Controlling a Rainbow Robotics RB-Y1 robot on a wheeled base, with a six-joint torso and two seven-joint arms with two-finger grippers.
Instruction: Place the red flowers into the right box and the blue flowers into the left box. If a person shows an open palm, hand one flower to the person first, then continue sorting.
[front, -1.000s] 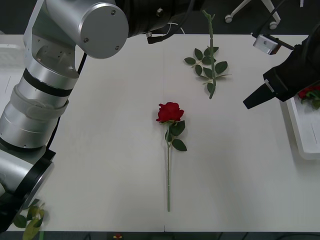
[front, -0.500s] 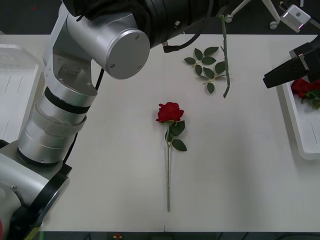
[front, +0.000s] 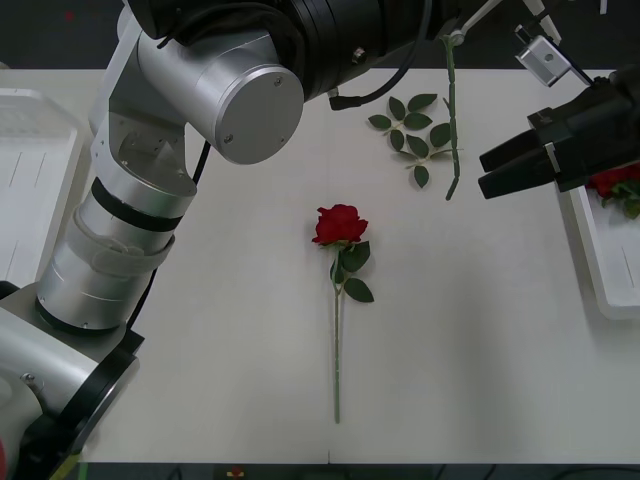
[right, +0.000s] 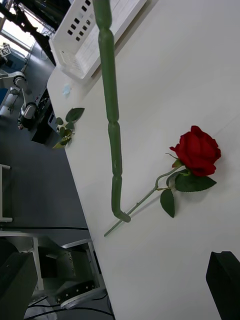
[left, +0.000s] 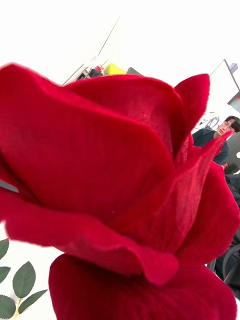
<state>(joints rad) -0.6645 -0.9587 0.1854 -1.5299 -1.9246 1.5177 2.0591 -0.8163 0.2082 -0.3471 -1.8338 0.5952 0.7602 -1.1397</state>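
**Red rose aloft, bound for the right box**

Mid-carry, by the look of it. Lifts a second red rose (front: 451, 120) clear of the desk (front: 220, 330) on the left arm, beyond the lying rose (front: 340, 225) and to its right, with the stem dangling and the bloom up close against the left wrist camera. Cannot tell how the left pincer grips it.

Holds the right pincer (front: 487, 172) spread open and empty, farther right of the lying rose, near the dangling stem's end but apart from it.

Leaves a leaf sprig (front: 410, 128) flat on the desk, just beyond the lying rose, beside the hanging stem.

Finds one red bloom (front: 612, 182) already in the right box (front: 600, 270), far right of the lying rose. Finds the left box (front: 30, 200), far left of it, bare where visible.

Calls next, most likely, for either passing the stem to the open right pincer or swinging the rose on rightward over the box rim, then lowering it lengthwise before letting go. After that, back for the lying rose.
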